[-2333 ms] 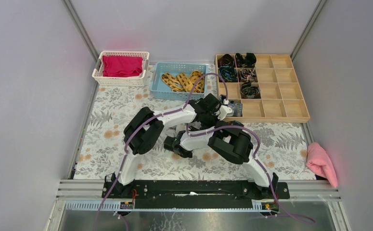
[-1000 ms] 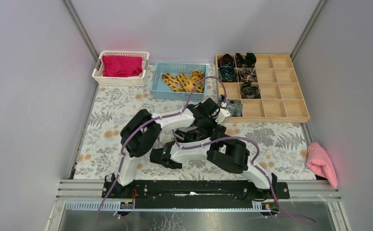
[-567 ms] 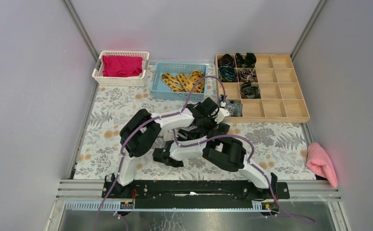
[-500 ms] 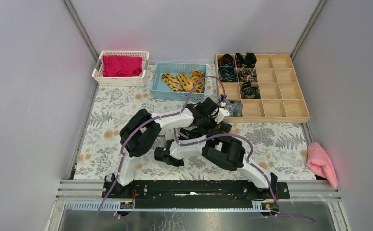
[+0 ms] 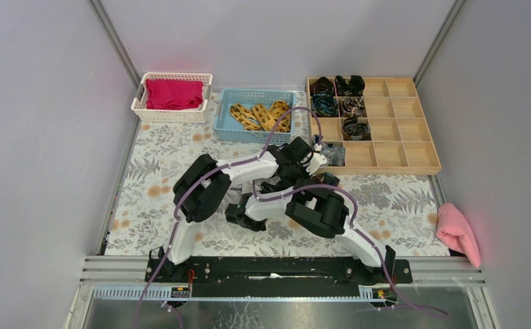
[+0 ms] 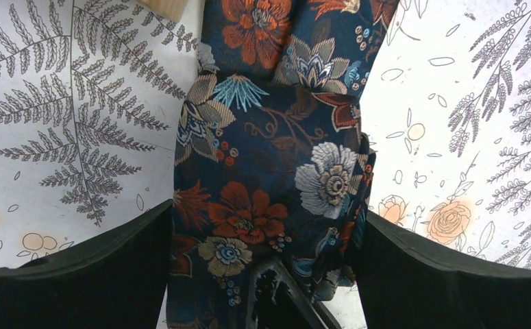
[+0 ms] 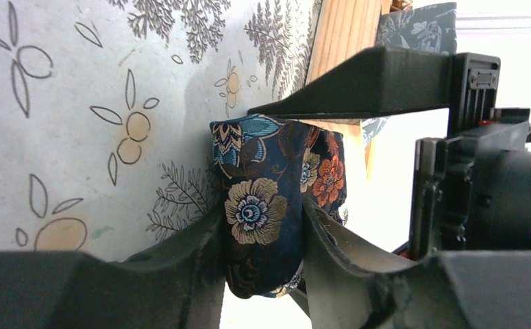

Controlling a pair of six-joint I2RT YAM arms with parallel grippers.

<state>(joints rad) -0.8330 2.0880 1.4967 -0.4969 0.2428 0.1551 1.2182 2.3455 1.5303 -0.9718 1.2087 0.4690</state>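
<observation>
A navy tie with orange, white and blue flowers (image 6: 269,137) lies stretched over the leaf-printed mat, its far end reaching the corner of the wooden compartment tray (image 5: 401,127). My left gripper (image 6: 266,236) is open across the tie's width, with a finger against each edge. The right gripper (image 7: 262,240) is shut on a folded, rolled part of the same tie (image 7: 269,185), just below the left gripper's black finger (image 7: 358,82). From above, the left gripper (image 5: 315,152) sits at the tray's near-left corner. The right arm (image 5: 317,209) crosses under it, and its fingers are hidden there.
A white basket holding red cloth (image 5: 173,94) and a blue basket of yellow patterned ties (image 5: 259,115) stand at the back. Several tray compartments hold rolled ties (image 5: 350,127). A pink cloth (image 5: 458,233) lies off the mat at the right.
The right arm's wrist swung left and toward the near edge, then came back right under the left arm. The left gripper stayed by the tray corner.
</observation>
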